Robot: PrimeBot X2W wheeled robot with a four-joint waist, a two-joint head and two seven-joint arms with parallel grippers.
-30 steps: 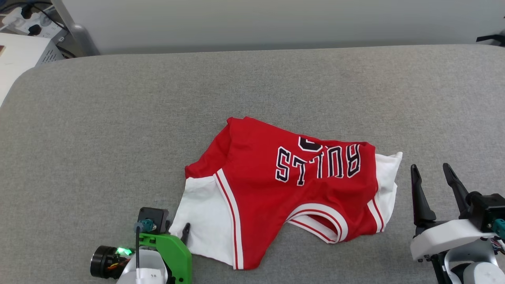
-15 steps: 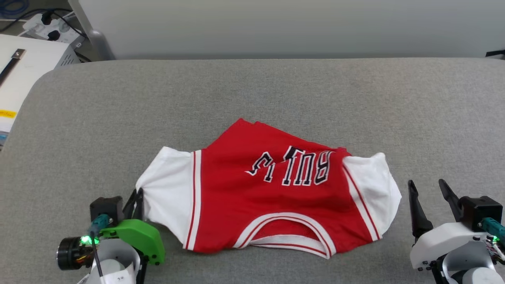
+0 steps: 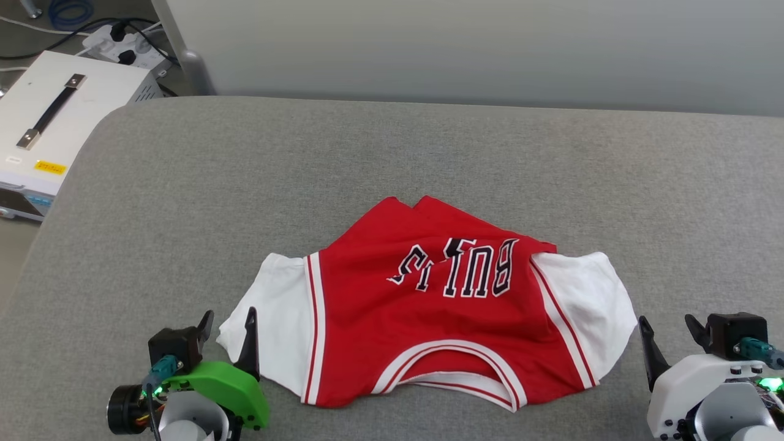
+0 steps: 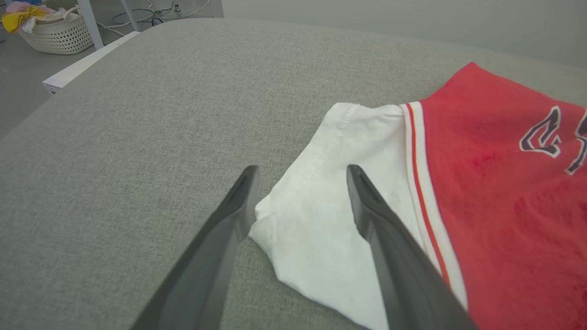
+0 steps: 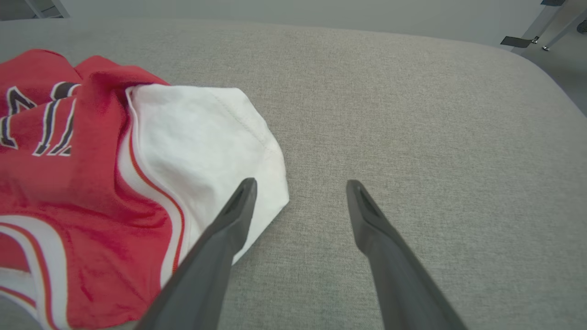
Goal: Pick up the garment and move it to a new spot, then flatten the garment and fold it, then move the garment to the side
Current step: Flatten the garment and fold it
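The garment [image 3: 429, 306], red with white sleeves and upside-down lettering, lies rumpled on the grey padded surface [image 3: 429, 153], collar toward me. My left gripper [image 3: 228, 318] stands open at the tip of the left white sleeve. In the left wrist view the sleeve [image 4: 316, 215] lies loose between the spread fingers of that gripper [image 4: 302, 172], not pinched. My right gripper [image 3: 666, 321] is open just right of the other white sleeve. In the right wrist view the right gripper [image 5: 301, 183] has its left finger over the sleeve's edge [image 5: 206, 146] and bare fabric surface between its fingers.
A white box with a black handle [image 3: 55, 122] sits beyond the surface's left edge, with a power strip and cables [image 3: 122, 46] and a metal leg [image 3: 184, 58] behind it. A woven basket of cloths [image 4: 57, 32] stands on the floor farther off.
The left gripper closed on the left sleeve, drew it out leftward so the garment spread wider, then opened and let it go. The head camera shifted too. The right gripper stayed open.
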